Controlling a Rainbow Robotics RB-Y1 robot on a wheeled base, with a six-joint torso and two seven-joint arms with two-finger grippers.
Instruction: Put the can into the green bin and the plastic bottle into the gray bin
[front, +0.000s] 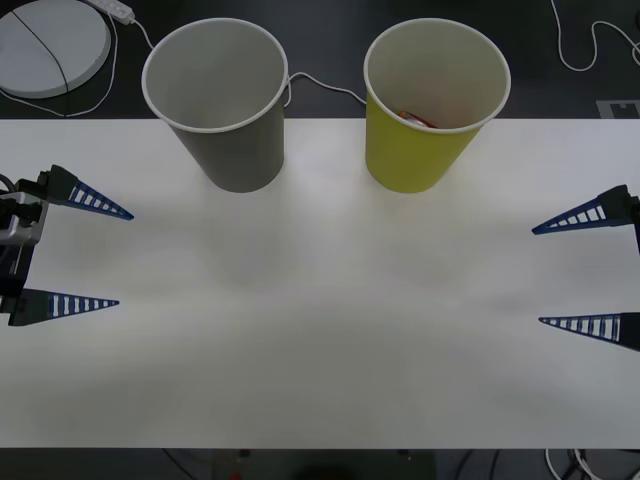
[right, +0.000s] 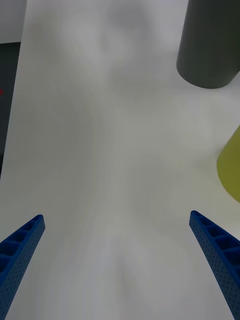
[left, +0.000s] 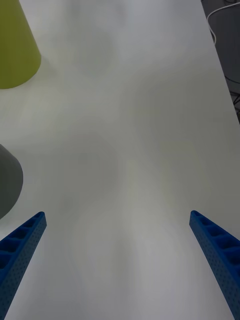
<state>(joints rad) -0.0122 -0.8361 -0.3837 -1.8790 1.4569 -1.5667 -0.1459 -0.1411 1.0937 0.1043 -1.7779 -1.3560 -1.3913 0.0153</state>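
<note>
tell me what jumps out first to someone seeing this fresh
Two big bins stand at the white table's far edge: the gray bin left, the green bin right, with something red, probably the can, inside it. The left gripper and right gripper rest open at the table's sides.

Yellow-green tapered cup-shaped bin (front: 418, 150) with white rim, pale inside, a glimpse of red-and-silver small drink can (front: 416, 119) within. Gray tapered cup-shaped bin (front: 232, 148), likewise white-rimmed, pale inside. Plain white flat tabletop (front: 320, 330), unpatterned. Blue ribbed fingers on left gripper (front: 90, 255) and right gripper (front: 562, 272), pale slots striping each. Beyond, a dark floor (front: 320, 50) with white cords (front: 580, 40).
</note>
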